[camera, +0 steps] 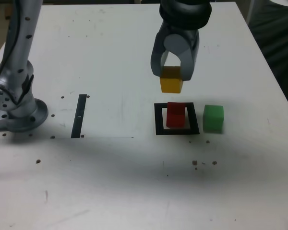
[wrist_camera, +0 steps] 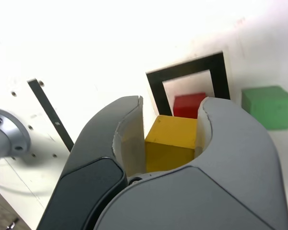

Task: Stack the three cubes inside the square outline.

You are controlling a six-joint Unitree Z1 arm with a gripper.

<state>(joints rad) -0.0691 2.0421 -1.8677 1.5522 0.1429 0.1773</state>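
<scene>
My gripper (camera: 173, 75) is shut on the yellow cube (camera: 171, 81), which hangs in the air just behind and above the square outline (camera: 177, 130). In the wrist view the yellow cube (wrist_camera: 170, 142) sits clamped between the two grey fingers (wrist_camera: 230, 129). The red cube (camera: 175, 115) stands on the pale centre of the black outline, and the wrist view shows the red cube (wrist_camera: 188, 104) inside the square outline (wrist_camera: 154, 86) past the held cube. The green cube (camera: 213, 118) rests on the table just outside the outline on the exterior view's right, also seen as a green cube (wrist_camera: 267, 106) in the wrist view.
The arm's grey base (camera: 17, 112) stands at the exterior view's left edge. A straight black strip (camera: 79, 116) lies between the base and the outline. Small dark specks dot the white table (camera: 110, 182). A dark area lies beyond the table's right edge.
</scene>
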